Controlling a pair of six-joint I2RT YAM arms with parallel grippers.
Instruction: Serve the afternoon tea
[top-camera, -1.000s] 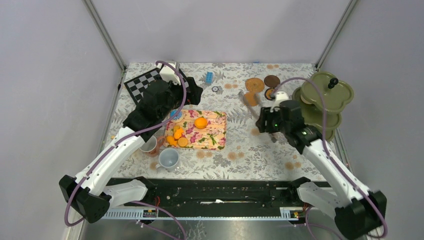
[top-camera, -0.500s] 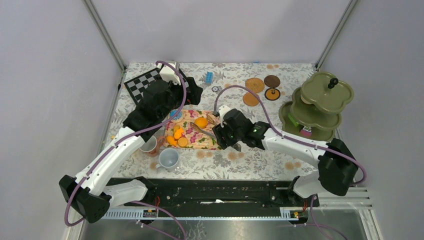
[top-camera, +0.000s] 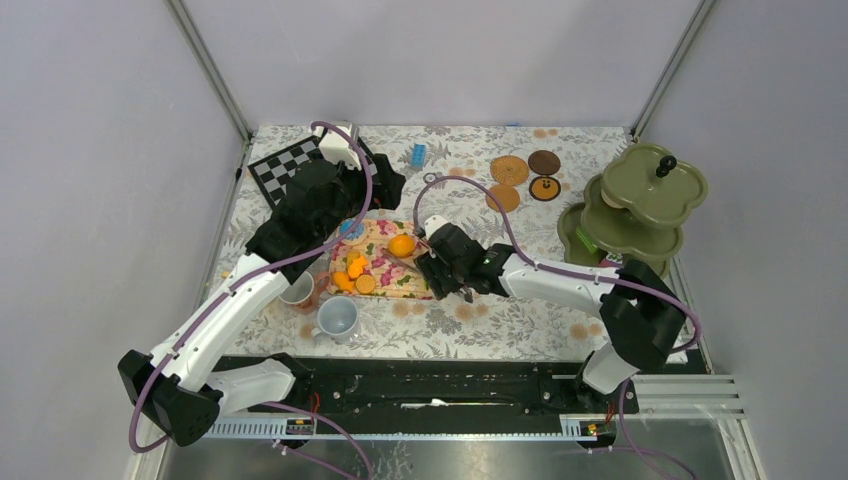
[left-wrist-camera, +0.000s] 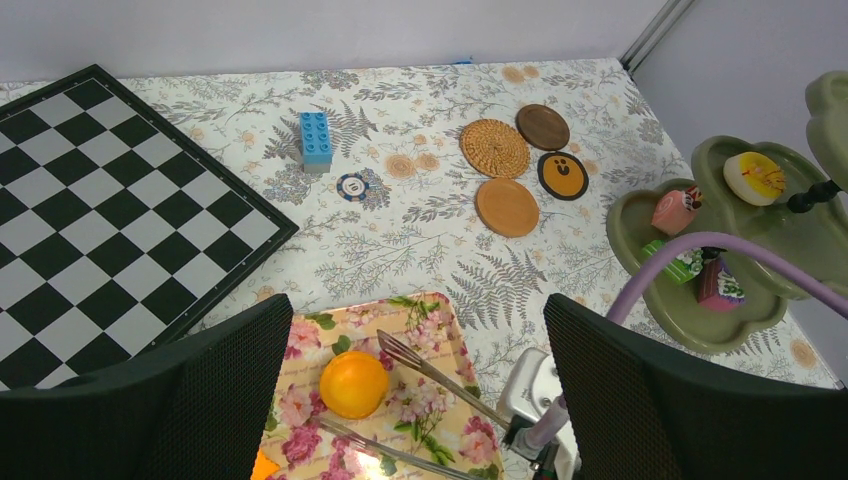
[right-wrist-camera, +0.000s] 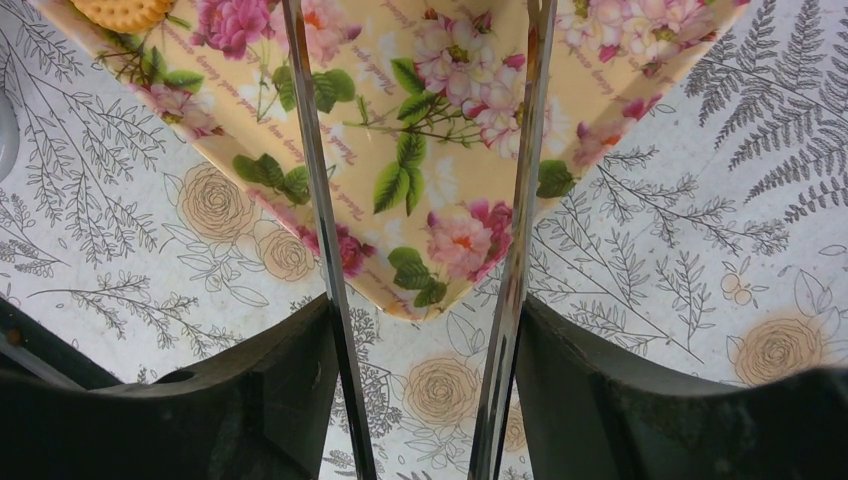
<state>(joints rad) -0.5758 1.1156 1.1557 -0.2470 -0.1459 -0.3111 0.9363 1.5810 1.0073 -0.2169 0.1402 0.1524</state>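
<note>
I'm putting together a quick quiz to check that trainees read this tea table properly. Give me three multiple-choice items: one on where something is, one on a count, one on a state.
1. The blue brick lies: A on the chessboard; B on the tablecloth; C on the green stand.
2. Round coasters at the table's far side: A two; B four; C six.
3. The right tool holds: A the metal tongs; B nothing; C a spoon.

Key: 1 B, the brick stands on the fern-print cloth, clear of the board. 2 B, four discs cluster together in the left wrist view. 3 A, both tong arms run between its fingers in the right wrist view.
</note>
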